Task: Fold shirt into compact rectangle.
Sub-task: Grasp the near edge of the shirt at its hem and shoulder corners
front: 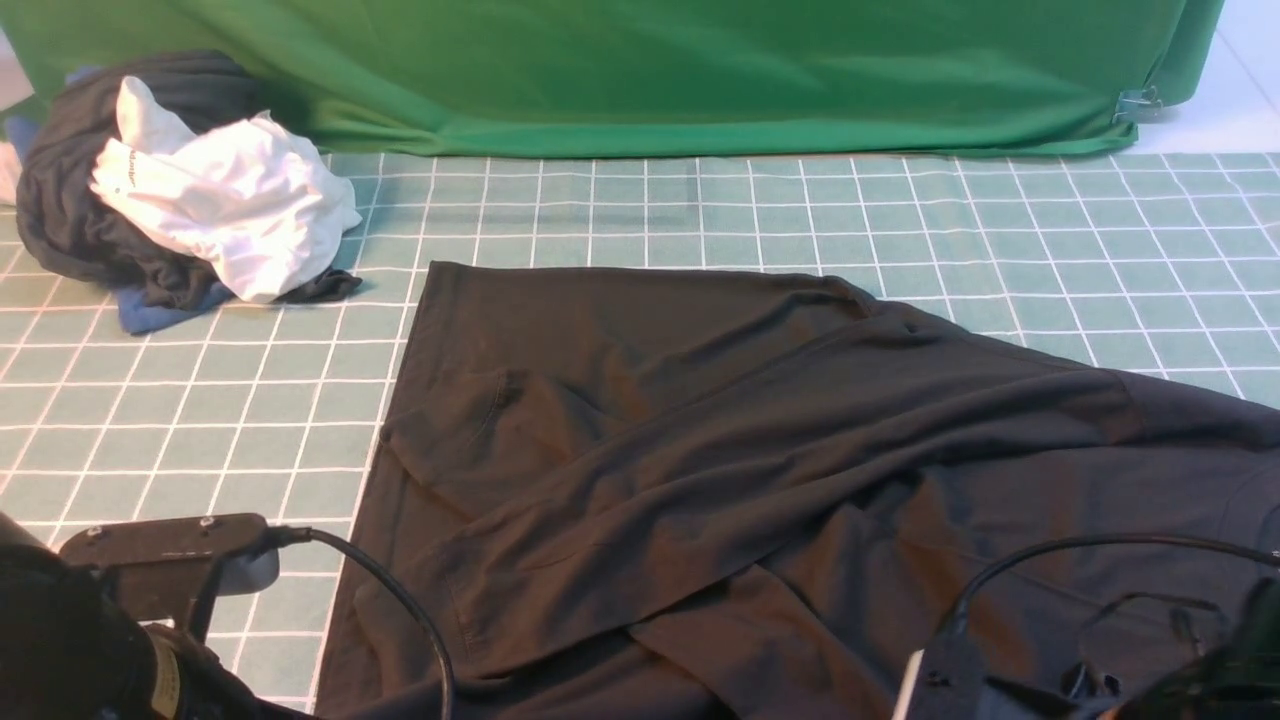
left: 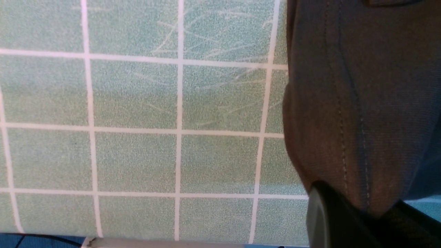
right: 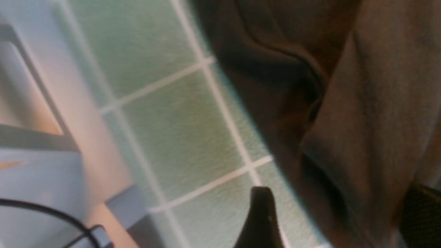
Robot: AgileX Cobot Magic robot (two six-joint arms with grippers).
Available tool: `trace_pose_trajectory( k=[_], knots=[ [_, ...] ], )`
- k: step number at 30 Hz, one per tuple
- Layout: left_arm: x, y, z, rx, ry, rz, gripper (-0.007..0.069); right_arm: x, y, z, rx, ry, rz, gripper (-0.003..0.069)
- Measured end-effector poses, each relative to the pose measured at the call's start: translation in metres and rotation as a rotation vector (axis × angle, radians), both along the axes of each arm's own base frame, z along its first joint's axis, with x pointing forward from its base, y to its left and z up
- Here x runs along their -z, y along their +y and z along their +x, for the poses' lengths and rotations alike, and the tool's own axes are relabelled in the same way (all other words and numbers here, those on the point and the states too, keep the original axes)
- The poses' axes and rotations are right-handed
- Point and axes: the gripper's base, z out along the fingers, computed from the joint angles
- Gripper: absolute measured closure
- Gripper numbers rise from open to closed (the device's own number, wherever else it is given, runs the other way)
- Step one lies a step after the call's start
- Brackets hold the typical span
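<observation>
while the left gripper (left: 368, 220) clamps the one shirt (front: 700, 430), the right gripper (right: 341, 212) stands wide open; one white garment (front: 230, 205) bears illegible lettering.

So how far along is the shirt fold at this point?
Early. Done: the shirt lies spread on the grid mat with one loose diagonal fold across it. In hand: the left gripper is shut on a stitched edge; the right gripper stands open with cloth between its jaws. To do: nearly everything; it is wide, wrinkled and no rectangle yet.

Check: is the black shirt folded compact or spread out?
Mostly spread: the shirt covers much of the mat, one flap laid diagonally across it; no rectangle.
</observation>
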Motion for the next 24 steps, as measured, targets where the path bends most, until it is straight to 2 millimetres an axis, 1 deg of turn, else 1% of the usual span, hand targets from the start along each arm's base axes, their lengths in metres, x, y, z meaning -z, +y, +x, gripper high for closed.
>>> trace_pose_trajectory(
  k=[1, 2, 3, 5, 6, 7, 8, 9, 11, 12, 14, 16, 20, 23, 24],
  knots=[
    [0.000, 0.000, 0.000, 0.000, -0.001, 0.000, 0.0599, 0.000, 0.000, 0.000, 0.000, 0.000, 0.000, 0.0176],
    [0.000, 0.000, 0.000, 0.000, -0.004, -0.002, 0.0599, 0.005, 0.001, 0.002, -0.009, 0.003, -0.020, 0.0235],
    [0.000, 0.000, 0.000, 0.000, -0.004, -0.002, 0.0599, 0.005, 0.001, 0.002, -0.010, 0.004, -0.022, 0.0246],
    [0.000, 0.000, 0.000, -0.001, -0.002, -0.004, 0.0599, 0.005, 0.001, 0.003, -0.025, -0.010, -0.031, 0.0440],
    [0.000, 0.000, 0.000, -0.002, -0.002, -0.005, 0.0599, 0.005, 0.000, 0.003, -0.023, -0.005, -0.034, 0.0517],
    [0.000, -0.001, 0.000, -0.002, -0.002, -0.007, 0.0599, 0.004, 0.000, 0.002, -0.021, 0.002, -0.038, 0.0564],
    [-0.001, -0.001, -0.001, -0.005, -0.002, -0.014, 0.0599, 0.003, -0.002, 0.000, -0.018, 0.011, -0.043, 0.0592],
    [-0.002, -0.001, -0.002, -0.008, -0.005, -0.023, 0.0599, 0.000, -0.004, -0.002, -0.018, 0.020, -0.047, 0.0610],
    [-0.003, -0.001, -0.003, -0.012, -0.009, -0.036, 0.0599, -0.004, -0.006, -0.004, -0.019, 0.023, -0.047, 0.0617],
    [-0.006, -0.001, -0.005, -0.016, -0.018, -0.054, 0.0599, -0.012, -0.010, -0.007, -0.017, 0.025, -0.040, 0.0621],
    [-0.008, 0.000, -0.006, -0.016, -0.028, -0.061, 0.0599, -0.017, -0.012, -0.009, -0.016, 0.017, -0.028, 0.0622],
    [-0.016, 0.001, -0.004, -0.022, -0.064, -0.052, 0.0599, -0.032, -0.017, -0.014, -0.019, -0.019, 0.018, 0.0622],
    [-0.039, -0.003, 0.009, -0.026, -0.155, -0.067, 0.0599, -0.057, -0.020, -0.014, -0.019, -0.090, 0.081, 0.0627],
    [-0.050, -0.006, 0.019, -0.021, -0.200, -0.066, 0.0599, -0.071, -0.019, -0.008, -0.009, -0.141, 0.075, 0.0627],
    [-0.054, -0.007, 0.025, -0.018, -0.218, -0.050, 0.0599, -0.077, -0.019, -0.005, -0.010, -0.172, 0.067, 0.0627]
  ],
)
